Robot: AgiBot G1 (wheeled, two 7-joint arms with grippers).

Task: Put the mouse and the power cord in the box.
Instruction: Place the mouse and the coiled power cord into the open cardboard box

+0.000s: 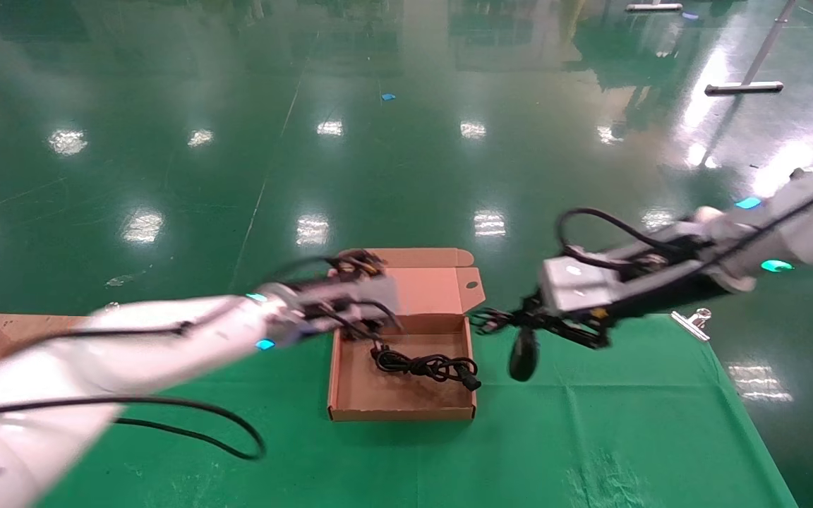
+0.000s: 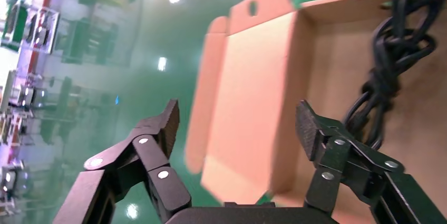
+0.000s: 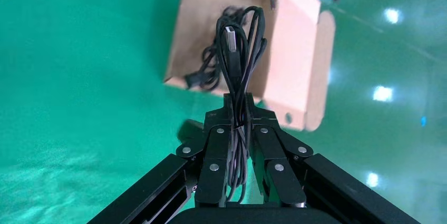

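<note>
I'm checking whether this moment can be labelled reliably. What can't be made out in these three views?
- Mouse: head view shows only a dark blurred oval hanging below the right gripper; in the right wrist view the shut fingers and the bundled cable hide nearly all of it.
- Power cord: left wrist view's edge cuts it off.
- Box: the left gripper, open, is blurred in the head view and covers its back left corner.
</note>
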